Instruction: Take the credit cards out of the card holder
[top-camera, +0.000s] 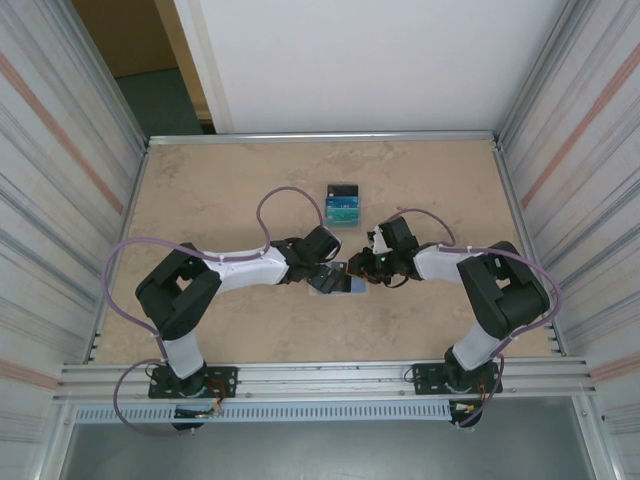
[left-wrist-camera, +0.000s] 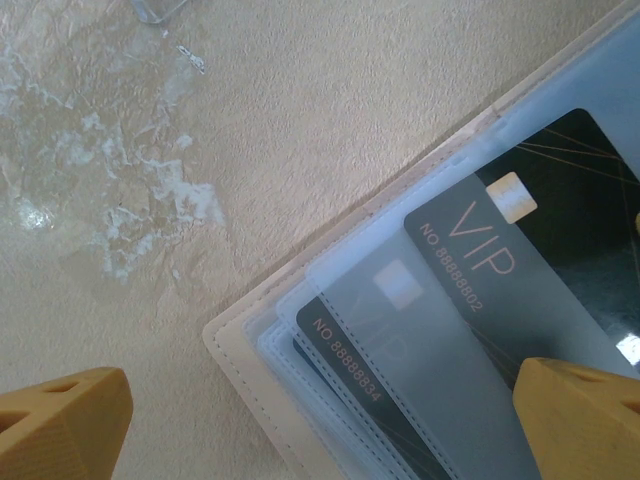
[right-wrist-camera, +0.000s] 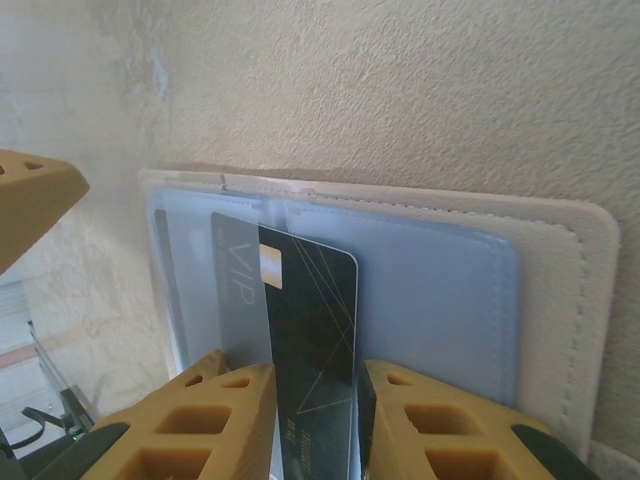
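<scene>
The card holder (top-camera: 336, 281) lies open on the table between my two grippers, tan-beige with a pale blue lining (right-wrist-camera: 440, 300) and clear sleeves. My right gripper (right-wrist-camera: 315, 400) is closing on a black credit card (right-wrist-camera: 310, 330). The card is partly out of its sleeve, with the fingers still apart around it. In the left wrist view the same black VIP card (left-wrist-camera: 575, 200) and a second dark card (left-wrist-camera: 345, 350) sit in the sleeves. My left gripper (left-wrist-camera: 320, 410) hangs open over the holder's corner (left-wrist-camera: 235, 340), and its fingers hold nothing.
A small fanned pile of blue and teal cards (top-camera: 342, 203) lies on the table beyond the holder. Metal walls enclose the table (top-camera: 220, 190) on the left, right and back. A pale smear (left-wrist-camera: 120, 190) marks the surface near my left gripper.
</scene>
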